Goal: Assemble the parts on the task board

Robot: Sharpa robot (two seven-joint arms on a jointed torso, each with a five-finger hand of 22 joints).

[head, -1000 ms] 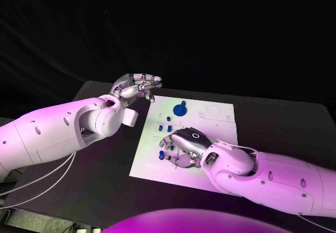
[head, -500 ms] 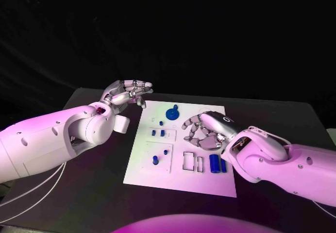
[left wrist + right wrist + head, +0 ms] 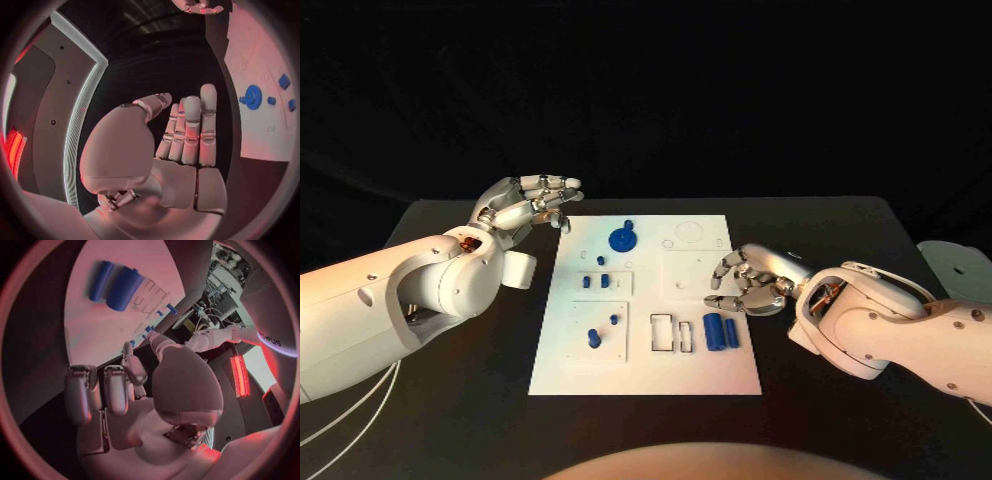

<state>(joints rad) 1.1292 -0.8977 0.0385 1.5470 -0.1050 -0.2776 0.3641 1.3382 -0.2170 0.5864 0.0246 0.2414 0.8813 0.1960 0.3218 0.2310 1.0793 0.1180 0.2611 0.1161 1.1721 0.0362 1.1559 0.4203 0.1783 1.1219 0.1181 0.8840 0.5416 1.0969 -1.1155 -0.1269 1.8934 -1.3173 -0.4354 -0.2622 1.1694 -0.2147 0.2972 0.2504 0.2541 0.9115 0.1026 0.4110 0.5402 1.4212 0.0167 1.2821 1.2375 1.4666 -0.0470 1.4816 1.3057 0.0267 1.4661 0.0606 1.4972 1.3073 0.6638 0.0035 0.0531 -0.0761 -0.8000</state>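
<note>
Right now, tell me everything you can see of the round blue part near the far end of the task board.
The round blue part is a flat disc with a small tab sticking out toward the far edge, plastic by its look. It sits on the white task board, in the far left quarter, beside faint round outlines on its right. Smaller blue pieces lie nearer the robot. Nothing touches it: the left hand hovers off the board's far left corner, the right hand at its right edge. The left wrist view shows the disc with a paler centre.

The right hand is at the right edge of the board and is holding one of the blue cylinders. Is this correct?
Not quite. The right hand is at the board's right edge, but holds nothing. The head view shows both blue cylinders lying on the board, apart from it.
</note>
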